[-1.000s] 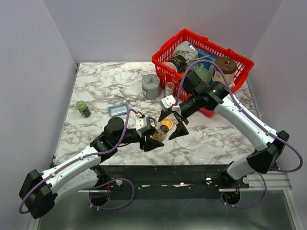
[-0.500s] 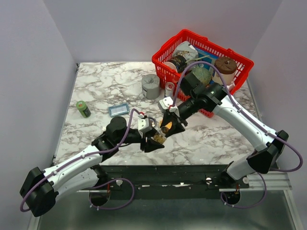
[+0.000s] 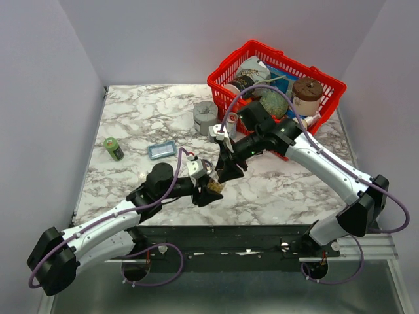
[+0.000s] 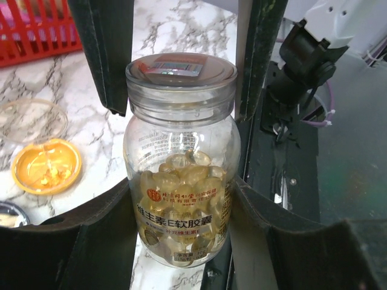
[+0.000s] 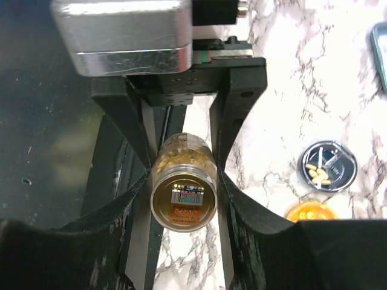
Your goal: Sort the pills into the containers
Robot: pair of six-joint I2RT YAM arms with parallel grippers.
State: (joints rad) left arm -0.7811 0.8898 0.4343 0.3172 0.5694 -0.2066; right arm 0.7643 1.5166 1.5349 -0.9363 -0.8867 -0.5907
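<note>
A clear pill jar (image 4: 181, 181) of yellow softgels is held up above the table. My left gripper (image 4: 181, 205) is shut on its body. My right gripper (image 5: 183, 193) comes from above, its fingers (image 4: 109, 54) pressed on both sides of the jar's lid (image 5: 183, 202). In the top view the left gripper (image 3: 211, 190) and right gripper (image 3: 226, 171) meet at the jar. The orange dish (image 4: 46, 166) holds a few yellow pills. The silvery dish (image 5: 327, 166) with a dark inside holds a few pale pills. Both dishes lie on the table and the orange one is hidden in the top view.
A red wire basket (image 3: 278, 78) of items stands at the back right. A grey squat cylinder (image 3: 205, 118) and a small can (image 3: 231, 121) stand left of it. A flat blue tray (image 3: 162, 150) and a green bottle (image 3: 114, 148) lie at the left.
My right gripper has moved left over the jar and closed from wide open onto its lid. My left gripper has kept hold of the jar.
</note>
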